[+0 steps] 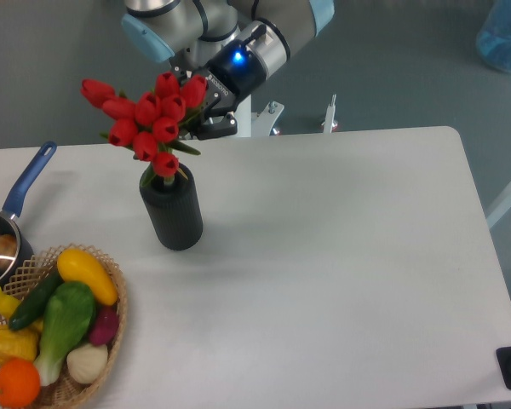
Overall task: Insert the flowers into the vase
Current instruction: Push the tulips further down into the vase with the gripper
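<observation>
A bunch of red tulips with closed, glossy buds and green leaves stands with its stems down in the round mouth of a matte black, thick-walled cylindrical vase; the lowest bud sits just above the rim, and the heads lean up and to the left of it; the vase stands upright on the smooth white table, left of centre and near the far edge. The two-finger gripper of the silver and pale blue arm is at the upper right of the bouquet, just behind the buds, and seems to touch the bunch there; its fingers are partly hidden by petals and leaves, so I cannot tell whether they are clamped on the bunch or apart; a blue light glows on the wrist. At the left edge, a saucepan with a blue handle; below it, a woven wicker basket heaped with plastic-looking vegetables, yellow, green, orange and white.
</observation>
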`<action>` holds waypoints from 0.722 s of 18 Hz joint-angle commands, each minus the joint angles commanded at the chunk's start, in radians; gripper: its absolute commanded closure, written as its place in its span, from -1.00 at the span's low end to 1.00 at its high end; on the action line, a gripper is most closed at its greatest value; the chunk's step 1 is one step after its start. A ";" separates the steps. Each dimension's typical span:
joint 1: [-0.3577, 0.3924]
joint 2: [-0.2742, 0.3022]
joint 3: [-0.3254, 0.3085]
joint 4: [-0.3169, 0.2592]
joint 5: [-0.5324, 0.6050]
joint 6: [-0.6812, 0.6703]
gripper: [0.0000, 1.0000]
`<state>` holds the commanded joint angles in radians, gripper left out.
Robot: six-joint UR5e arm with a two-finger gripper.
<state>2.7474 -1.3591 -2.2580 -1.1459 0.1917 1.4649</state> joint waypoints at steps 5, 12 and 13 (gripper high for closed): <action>-0.011 -0.023 -0.012 0.000 0.002 0.029 1.00; -0.043 -0.077 -0.017 0.000 0.003 0.074 1.00; -0.043 -0.086 -0.017 0.000 0.003 0.096 1.00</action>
<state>2.7044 -1.4449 -2.2749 -1.1459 0.1948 1.5614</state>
